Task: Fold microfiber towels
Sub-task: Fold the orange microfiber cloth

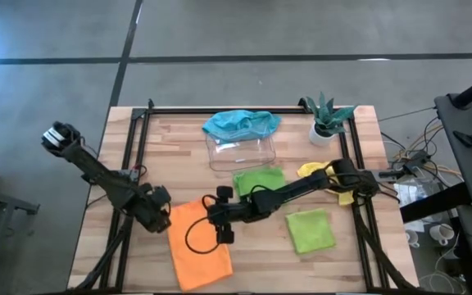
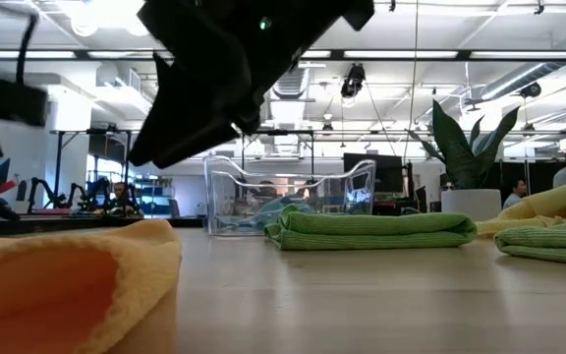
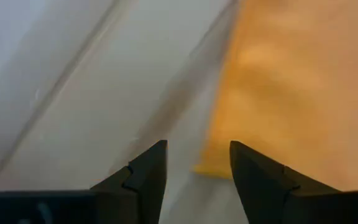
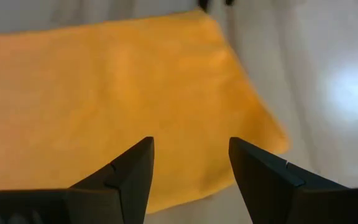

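1. Just ahead of the left hand point(image 3: 194, 171), fingers parted and empty, lies a corner of the orange towel point(image 1: 197, 242), flat on the desk point(image 1: 179, 156).
2. The right hand point(image 4: 191, 165), parted and empty, hovers over the towel's opposite edge.
3. Likely light, limp and grippy; pinch corners, since the middle would sag.
4. Two lime green towels point(image 1: 259, 179) lie folded beyond the right hand.

The orange towel point(image 1: 198, 243) lies spread on the near part of the table, in a broad rectangle. One green towel point(image 1: 310, 229) lies folded flat to its right; another point(image 1: 260, 178) sits folded in the middle. The blue towel point(image 1: 241, 123) is draped, crumpled, at the far side. The yellow one point(image 1: 312, 170) lies bunched at the right.
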